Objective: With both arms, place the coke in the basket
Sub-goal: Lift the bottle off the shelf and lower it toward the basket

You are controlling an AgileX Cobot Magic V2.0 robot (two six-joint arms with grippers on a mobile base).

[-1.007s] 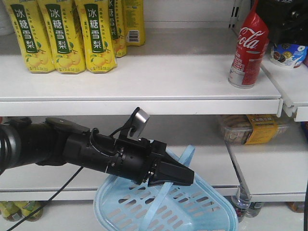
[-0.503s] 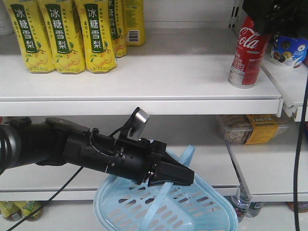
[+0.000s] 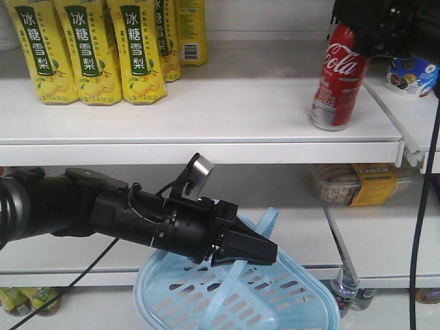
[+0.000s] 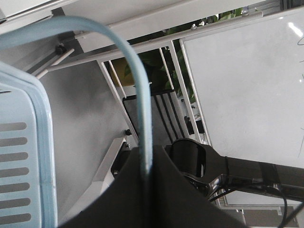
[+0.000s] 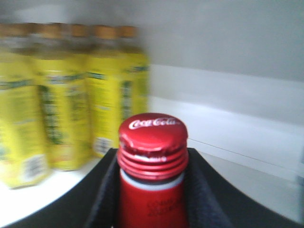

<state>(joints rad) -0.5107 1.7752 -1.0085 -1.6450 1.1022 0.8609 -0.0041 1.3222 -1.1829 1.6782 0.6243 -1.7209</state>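
White shelf [image 3: 206,113]: slim red coke [image 3: 335,79] has slid left, our right gripper [image 5: 153,190] pinching it; left gripper [image 3: 244,249] pinches light blue plastic basket [image 3: 289,302] handle [image 4: 142,118].

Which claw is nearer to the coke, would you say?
Right: the right claw grips the coke on the upper shelf; the left claw holds the basket handle below.

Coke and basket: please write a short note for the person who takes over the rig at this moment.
Left claw: shut on the basket handle; the basket hangs low, below the upper shelf.
Right claw: shut on the neck of the coke; it leans, at that shelf's right end.
Done: both grasps.
Left: bring the coke over the basket, lower it in, open the right claw.
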